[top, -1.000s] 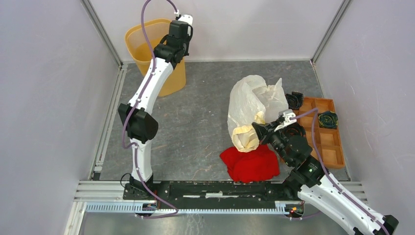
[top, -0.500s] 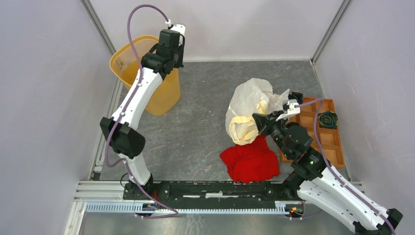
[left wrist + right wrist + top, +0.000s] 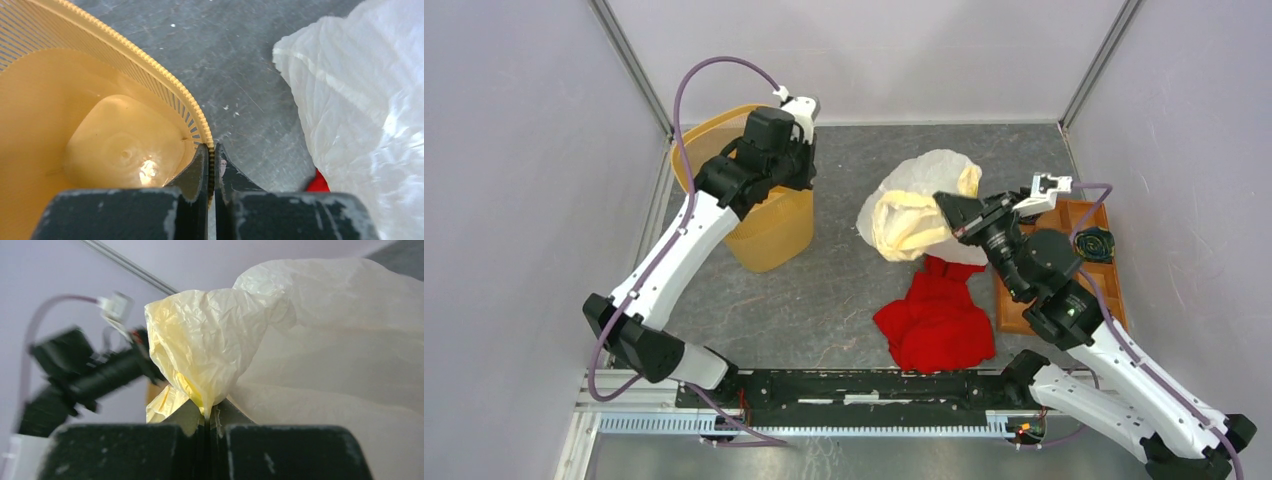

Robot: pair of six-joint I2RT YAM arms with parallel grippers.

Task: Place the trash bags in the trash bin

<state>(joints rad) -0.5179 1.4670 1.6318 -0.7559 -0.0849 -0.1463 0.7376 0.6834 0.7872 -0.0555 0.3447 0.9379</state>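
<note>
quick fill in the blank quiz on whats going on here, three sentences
1. The left gripper is shut on the ____ of the trash bin.
2. The right gripper pinches the trash bag, which is beside a ____ cloth heap.
3. Inside, the trash bin holds ____.
Missing words: rim; red; nothing

cream bag (image 3: 911,205) aloft, yellow bin (image 3: 776,236) upright
</note>
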